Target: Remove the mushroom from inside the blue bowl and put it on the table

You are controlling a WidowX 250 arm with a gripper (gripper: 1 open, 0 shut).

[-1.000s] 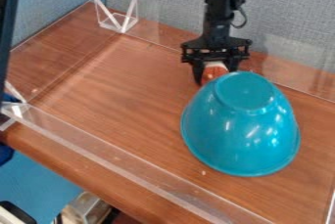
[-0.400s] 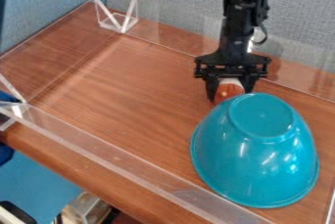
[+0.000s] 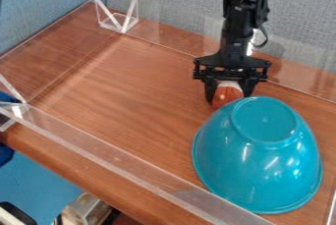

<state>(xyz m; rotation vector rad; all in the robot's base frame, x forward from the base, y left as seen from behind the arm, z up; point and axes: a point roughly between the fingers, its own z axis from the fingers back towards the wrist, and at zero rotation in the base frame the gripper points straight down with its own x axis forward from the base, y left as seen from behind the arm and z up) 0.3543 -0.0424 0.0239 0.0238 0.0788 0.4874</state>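
The single camera view shows one arm, one pincer point(image 3: 233, 89), one mushroom point(image 3: 230, 95), one bowl point(image 3: 258, 154) and one table point(image 3: 112, 82).

The table fills most of the frame as a brown wood-grain slab. Clear walls point(image 3: 92, 157) run along its edges, and a small clear bracket point(image 3: 116, 18) stands at the upper left.

The black arm point(image 3: 239, 8) comes down from the top of the frame, right of centre, and points straight at the tabletop. Its pincer sits right of centre, with a black crossbar above two short dark fingers point(image 3: 213, 92).

The mushroom shows as a small orange-red lump with a pale spot. It lies directly under the crossbar, between the fingers, low against the table. It is outside the bowl, just above the bowl's upper-left edge in the picture. Whether it touches the bowl cannot be told.

The pincer is clenched on the mushroom, one finger on each side of it, with no gap visible. It touches nothing else that can be seen.

The teal bowl takes up the lower right of the frame. It lies tilted, its opening turned toward the table and its flat round base visible on top. Its inside cannot be seen.
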